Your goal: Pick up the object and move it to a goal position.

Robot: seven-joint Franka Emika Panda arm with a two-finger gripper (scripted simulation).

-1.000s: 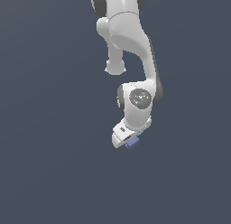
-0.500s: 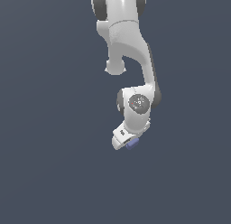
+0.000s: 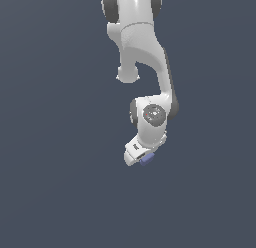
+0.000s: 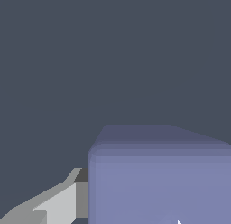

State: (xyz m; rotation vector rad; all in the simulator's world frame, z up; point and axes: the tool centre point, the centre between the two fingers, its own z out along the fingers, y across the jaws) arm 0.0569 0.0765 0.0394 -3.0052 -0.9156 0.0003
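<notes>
The periwinkle blue-purple cube [image 3: 147,158] sits at the tip of my white gripper [image 3: 140,157], low in the middle of the exterior view. The arm reaches down to it from the top of that view. In the wrist view the cube [image 4: 158,182] fills the lower right of the frame close up. One grey-white finger [image 4: 58,203] presses against its side. The other finger is out of frame. The gripper is shut on the cube. Whether the cube rests on the dark surface or hangs above it I cannot tell.
A plain dark grey-blue surface [image 3: 55,192] fills both views. No other objects or edges show.
The gripper with the cube has hardly shifted sideways in the exterior view. The wrist joint has dropped a little. The gripper has closed on the cube.
</notes>
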